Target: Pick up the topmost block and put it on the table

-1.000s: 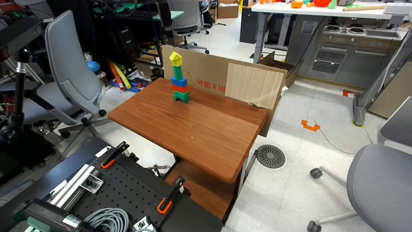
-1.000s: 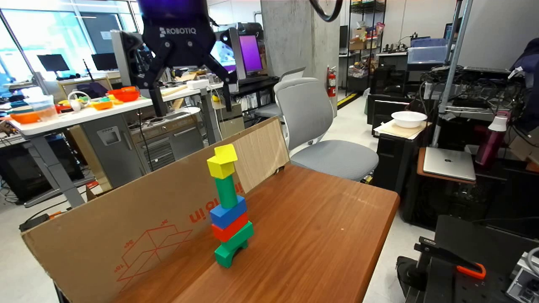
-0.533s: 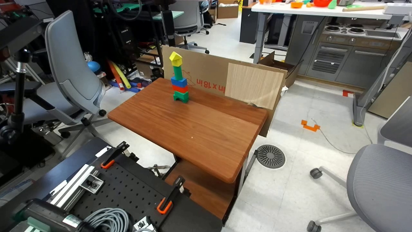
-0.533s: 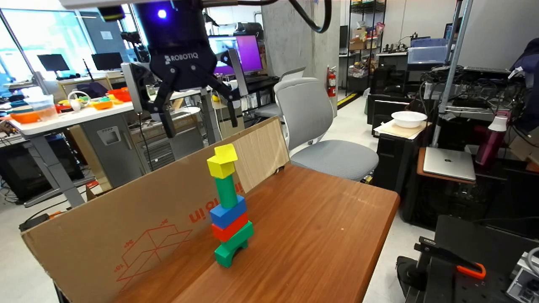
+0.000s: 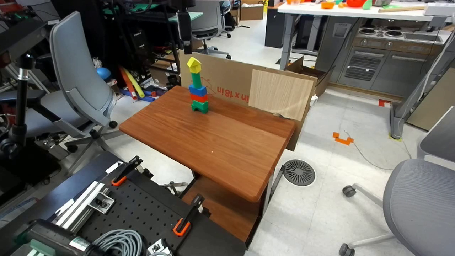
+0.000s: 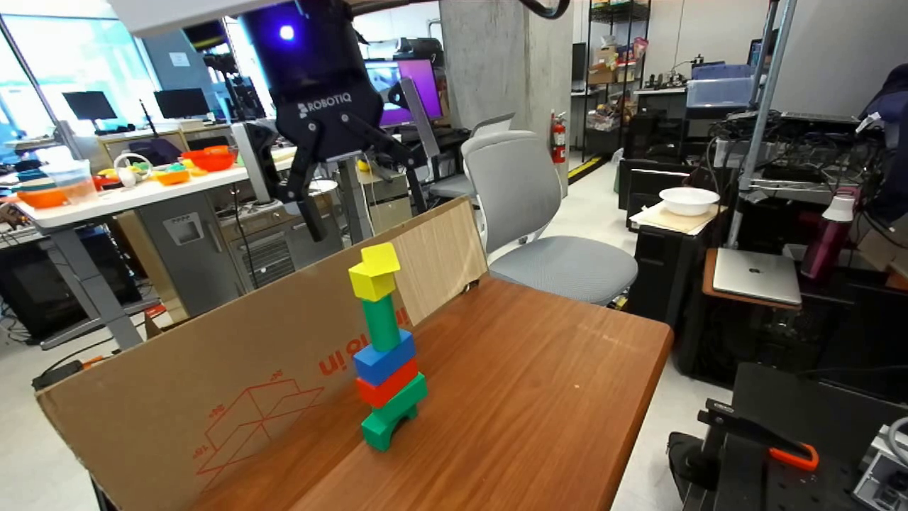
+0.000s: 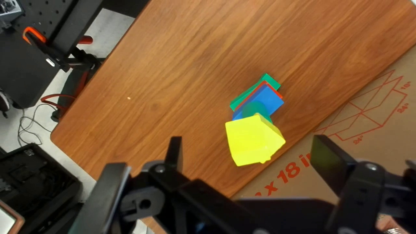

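Observation:
The yellow topmost block (image 6: 374,273) sits on a green cylinder (image 6: 382,323). Below are a blue block (image 6: 385,358), a red block (image 6: 389,384) and a green arch (image 6: 394,413) on the reddish-brown table (image 6: 546,383). The yellow part looks angular, like a cube with a peaked piece; I cannot tell whether it is one piece or two. It also shows in an exterior view (image 5: 194,65) and in the wrist view (image 7: 252,140). My gripper (image 6: 367,217) is open and empty, above the stack. In the wrist view the yellow block appears between the spread fingers (image 7: 249,144), untouched.
A cardboard sheet (image 6: 234,383) stands along the table's edge, close behind the stack; it also shows in the wrist view (image 7: 367,130). A black perforated board (image 5: 142,202) with orange-tipped clamps lies off the table's opposite side. A grey chair (image 6: 567,262) stands past the table's end.
My gripper has come down and, in an exterior view, shifted right toward the top of the stack. Its fingers stay open. The blocks have not moved.

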Action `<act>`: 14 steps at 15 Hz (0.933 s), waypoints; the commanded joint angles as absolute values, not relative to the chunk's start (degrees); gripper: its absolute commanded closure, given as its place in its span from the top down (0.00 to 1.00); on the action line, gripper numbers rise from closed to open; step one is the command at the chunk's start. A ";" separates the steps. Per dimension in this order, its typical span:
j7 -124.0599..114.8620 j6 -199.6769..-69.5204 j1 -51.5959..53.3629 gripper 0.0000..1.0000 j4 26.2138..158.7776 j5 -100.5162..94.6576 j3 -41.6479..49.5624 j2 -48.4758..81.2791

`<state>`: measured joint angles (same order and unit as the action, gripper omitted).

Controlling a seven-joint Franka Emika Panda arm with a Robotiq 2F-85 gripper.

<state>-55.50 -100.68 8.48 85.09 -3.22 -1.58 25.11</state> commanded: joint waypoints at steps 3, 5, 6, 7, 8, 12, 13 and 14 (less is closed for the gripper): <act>-52.39 -99.38 9.45 1.00 83.54 -5.08 -0.90 26.76; -49.85 -100.09 9.53 1.00 83.68 -5.93 -0.90 27.05; -48.87 -100.09 9.61 1.00 83.56 -6.37 -0.88 27.26; -48.16 -100.06 9.72 1.00 83.44 -6.73 -0.85 27.38; -47.38 -100.25 9.74 1.00 83.53 -6.92 -0.88 27.47; -44.79 -100.62 9.82 1.00 83.48 -6.40 -0.96 28.32; -44.30 -100.75 9.83 1.00 83.51 -6.29 -0.94 28.52; -43.82 -100.94 9.82 1.00 83.54 -6.26 -0.89 28.73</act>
<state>-45.71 -100.37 9.07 85.10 -5.52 -1.58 27.18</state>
